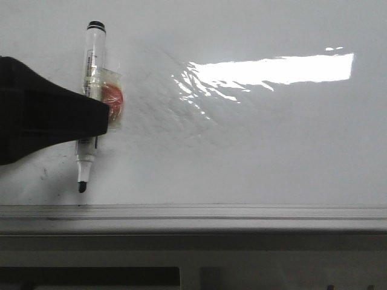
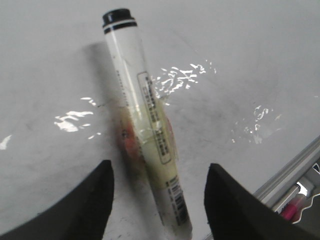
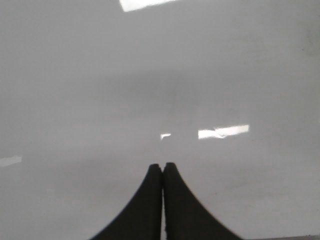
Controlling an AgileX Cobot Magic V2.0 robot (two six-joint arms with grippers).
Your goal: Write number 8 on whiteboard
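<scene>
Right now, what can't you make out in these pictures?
- Front view: the left pincer covers the marker's middle, so any contact is hidden.
- Left wrist view: the label print on the marker is too blurred to read.
- Right wrist view: only blank whiteboard beyond the right pincer.

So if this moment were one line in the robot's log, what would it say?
left gripper: open around marker | right gripper: shut, empty | whiteboard: no 8 drawn | marker: uncapped, tip down
</scene>
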